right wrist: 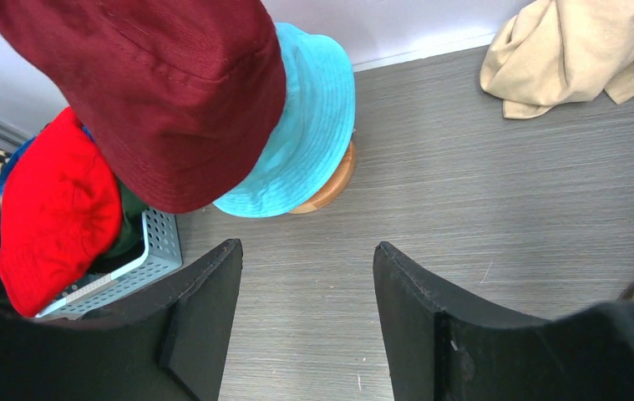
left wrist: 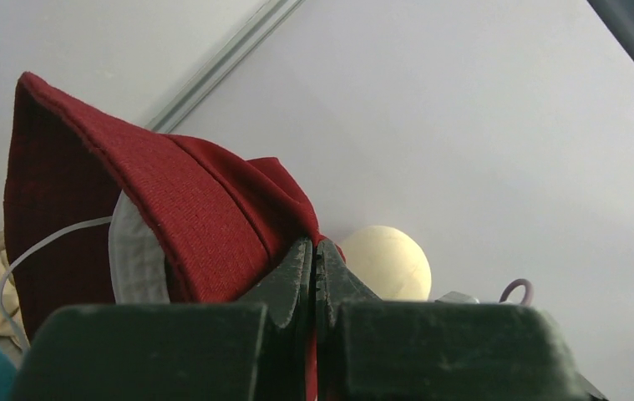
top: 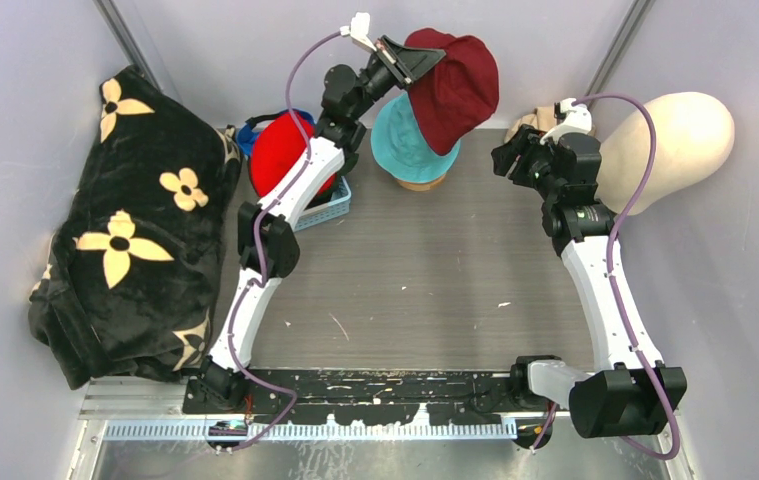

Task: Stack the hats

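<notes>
Pale grey walls [top: 35, 60] enclose a grey woodgrain table [top: 425, 280]; evenly lit.

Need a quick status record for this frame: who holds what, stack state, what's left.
left end effector: shut on dark red fabric hat, held above the stack
right end effector: open, empty
stack top: teal fabric bucket hat
waiting: bright red fabric hat in pale blue perforated plastic basket

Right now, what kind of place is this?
Probably a robot lab test cell: plain grey walls enclose the table, a left arm and right arm are bolted at its near edge, and the left gripper holds a dark red hat.
</notes>
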Robot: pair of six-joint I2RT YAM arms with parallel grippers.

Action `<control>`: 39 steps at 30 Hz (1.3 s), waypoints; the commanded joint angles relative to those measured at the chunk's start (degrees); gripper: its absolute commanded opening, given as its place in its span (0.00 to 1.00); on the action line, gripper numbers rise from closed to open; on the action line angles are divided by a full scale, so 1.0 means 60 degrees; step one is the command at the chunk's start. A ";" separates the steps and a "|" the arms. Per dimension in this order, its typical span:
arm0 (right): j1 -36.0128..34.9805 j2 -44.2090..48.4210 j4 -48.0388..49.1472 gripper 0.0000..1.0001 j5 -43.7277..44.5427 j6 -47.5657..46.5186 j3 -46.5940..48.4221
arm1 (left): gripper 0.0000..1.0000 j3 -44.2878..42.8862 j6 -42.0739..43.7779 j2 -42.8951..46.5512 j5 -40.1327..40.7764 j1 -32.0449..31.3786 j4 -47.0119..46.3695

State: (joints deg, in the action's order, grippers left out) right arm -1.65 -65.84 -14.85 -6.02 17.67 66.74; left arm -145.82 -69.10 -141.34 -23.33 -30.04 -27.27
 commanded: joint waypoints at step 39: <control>0.0050 -0.2759 0.1453 0.65 -0.1608 0.0702 0.1256 | 0.41 0.5228 -0.0699 0.1805 -0.0901 0.2151 -0.1045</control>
State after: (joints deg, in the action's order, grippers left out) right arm -1.63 -80.23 -11.33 -12.43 19.92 69.67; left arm -117.54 -74.54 -137.19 -26.50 -19.18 -34.00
